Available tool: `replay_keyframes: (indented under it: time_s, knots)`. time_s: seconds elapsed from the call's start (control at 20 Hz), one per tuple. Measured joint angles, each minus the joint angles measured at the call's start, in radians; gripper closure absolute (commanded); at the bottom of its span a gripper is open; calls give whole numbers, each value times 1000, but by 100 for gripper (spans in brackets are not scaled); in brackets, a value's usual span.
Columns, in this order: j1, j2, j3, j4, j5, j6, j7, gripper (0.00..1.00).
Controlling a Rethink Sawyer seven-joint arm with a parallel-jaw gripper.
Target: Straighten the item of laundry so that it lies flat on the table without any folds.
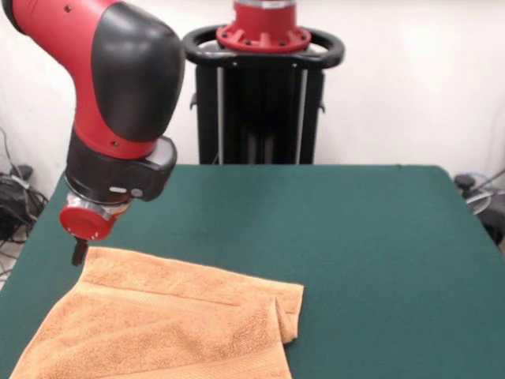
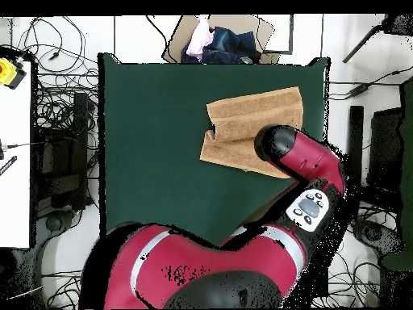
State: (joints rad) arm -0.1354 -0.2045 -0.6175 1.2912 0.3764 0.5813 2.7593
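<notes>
Towel [image 1: 166, 324] sits lower left on the green table [image 1: 371, 253], one edge folded over. Gripper [image 1: 79, 251] hangs at its upper-left corner, can't tell if it's open or closed

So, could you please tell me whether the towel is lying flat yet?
Not yet. The towel is still folded: one layer lies doubled over another, with a bunched fold at its corner.

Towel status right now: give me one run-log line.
towel: folded, one side doubled over, not flat | pincer: at towel's far corner, state unclear | table: rest bare green | task: incomplete
</notes>
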Motion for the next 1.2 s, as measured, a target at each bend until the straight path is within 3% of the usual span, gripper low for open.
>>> replay_keyframes:
  time_s: [0.8, 1.2]
  knots:
    - [-57, -73, 166, 70, 24, -6, 0, 0]
    - [-67, -38, 168, 70, 24, -7, 0, 0]
